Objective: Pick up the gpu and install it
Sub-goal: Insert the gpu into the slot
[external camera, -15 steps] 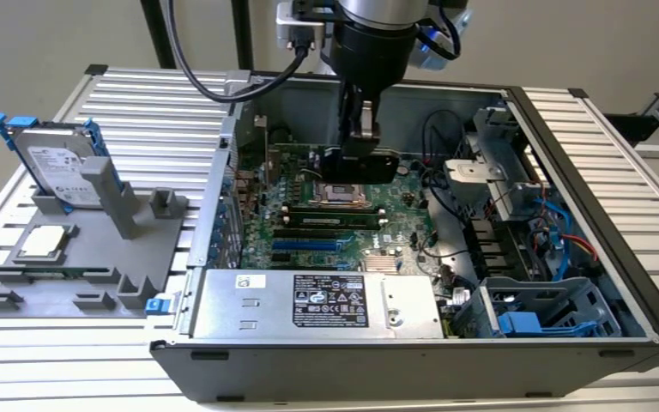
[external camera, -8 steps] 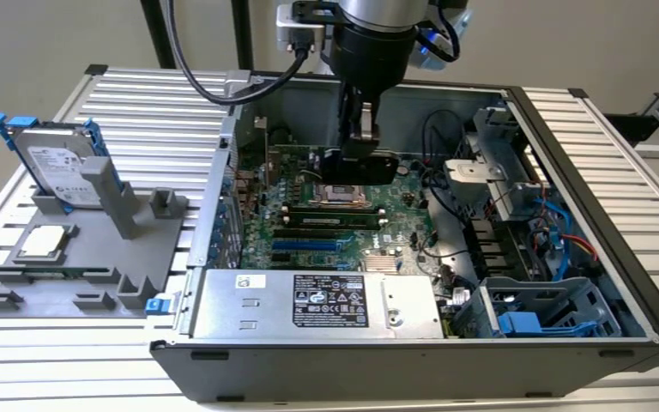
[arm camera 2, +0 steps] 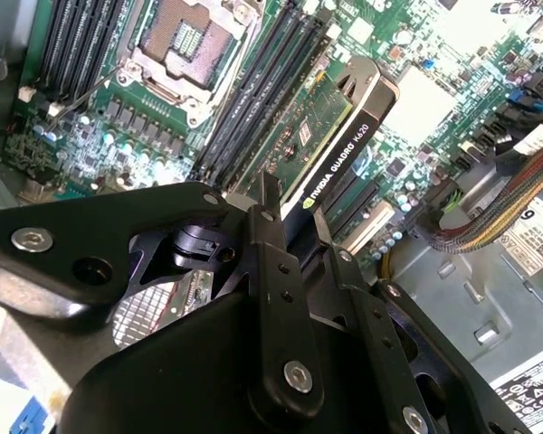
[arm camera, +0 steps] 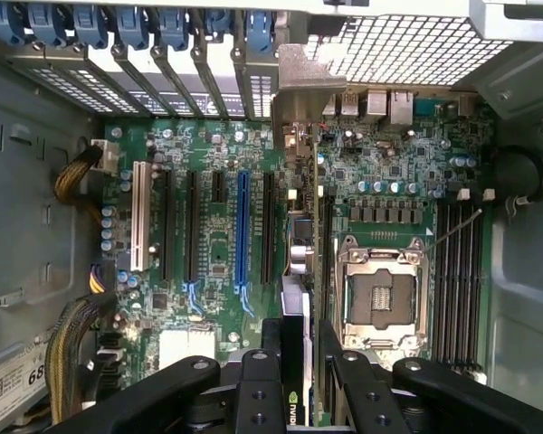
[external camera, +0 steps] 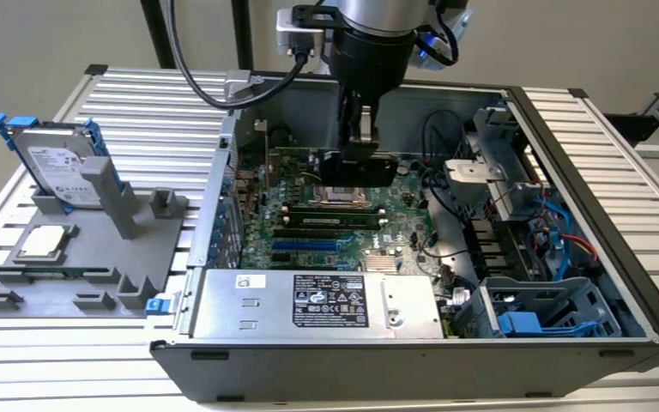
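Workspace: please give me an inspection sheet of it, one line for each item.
Surface: ribbed metal table carrying an open computer case.
Job's things: gpu held on edge above the motherboard, beside the empty processor socket.
Clutter: hard drive and processor chip on a grey holder.
Grippers: hand shut on the gpu.
Cables: black cable hanging from the arm; braided bundle inside the case.
Surroundings: plain wall and black posts behind the table.
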### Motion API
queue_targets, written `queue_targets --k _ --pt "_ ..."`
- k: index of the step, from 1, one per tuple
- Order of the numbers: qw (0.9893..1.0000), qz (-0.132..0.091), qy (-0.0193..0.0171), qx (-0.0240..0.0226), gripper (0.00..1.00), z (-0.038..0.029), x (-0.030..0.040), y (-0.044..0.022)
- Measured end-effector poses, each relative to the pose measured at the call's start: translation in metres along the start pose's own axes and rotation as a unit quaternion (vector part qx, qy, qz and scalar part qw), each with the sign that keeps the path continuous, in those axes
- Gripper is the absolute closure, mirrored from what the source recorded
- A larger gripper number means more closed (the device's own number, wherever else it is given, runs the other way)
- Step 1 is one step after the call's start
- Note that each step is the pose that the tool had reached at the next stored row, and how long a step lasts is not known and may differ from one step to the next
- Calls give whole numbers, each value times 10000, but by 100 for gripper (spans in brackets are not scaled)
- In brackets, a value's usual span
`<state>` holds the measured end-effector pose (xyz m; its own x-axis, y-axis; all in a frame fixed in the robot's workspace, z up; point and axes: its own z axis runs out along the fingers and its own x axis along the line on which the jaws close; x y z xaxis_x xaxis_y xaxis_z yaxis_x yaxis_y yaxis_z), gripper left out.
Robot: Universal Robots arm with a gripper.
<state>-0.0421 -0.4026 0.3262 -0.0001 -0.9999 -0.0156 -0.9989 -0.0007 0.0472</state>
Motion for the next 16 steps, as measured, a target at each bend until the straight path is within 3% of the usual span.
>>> queue_targets --k 10,16 --pt "10000 0 0 0 100 98 1 -6" --pt "10000 0 1 0 100 99 2 -6"
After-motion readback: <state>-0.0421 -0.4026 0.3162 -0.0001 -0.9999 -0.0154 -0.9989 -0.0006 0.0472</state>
